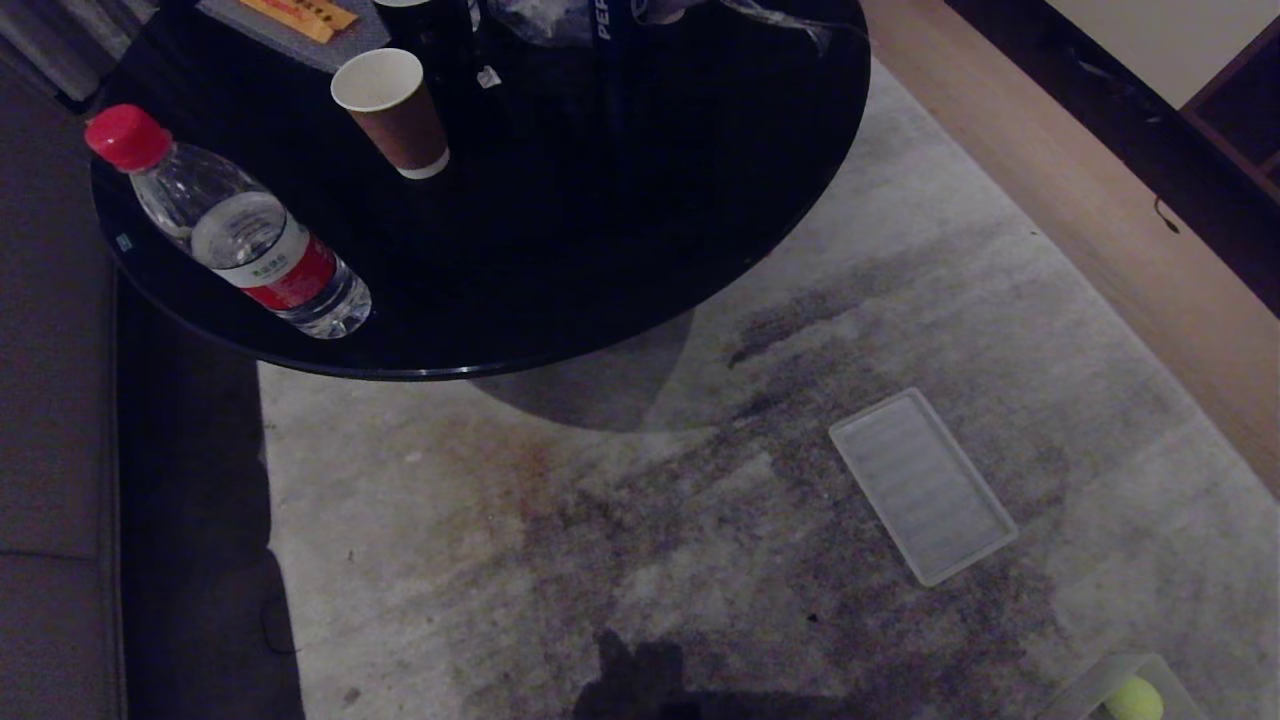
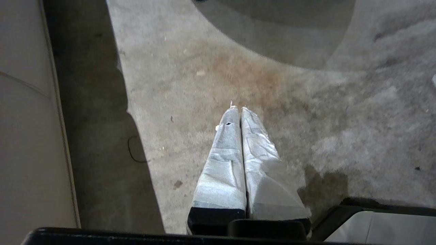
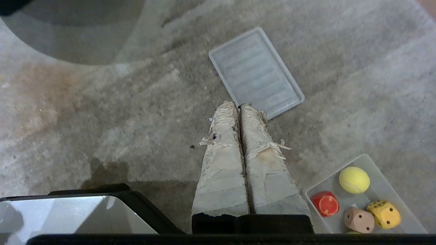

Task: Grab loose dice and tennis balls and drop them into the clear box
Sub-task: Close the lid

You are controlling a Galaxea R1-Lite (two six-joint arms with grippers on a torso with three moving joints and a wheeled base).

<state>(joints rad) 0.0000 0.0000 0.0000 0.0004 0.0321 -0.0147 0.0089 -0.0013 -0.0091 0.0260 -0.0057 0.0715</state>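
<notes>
1. Head view: the clear box sits on the carpet with a tennis ball inside.
2. Left wrist view: the left end effector hangs closed, empty.
3. Right wrist view: the right end effector is closed, empty (the red die, tan die and yellow die lie boxed).

My left gripper, its two tapered fingers wrapped in pale tape, is pressed closed and points down. My right gripper, with frayed tape wrapping, is closed likewise, holding nothing.
</notes>
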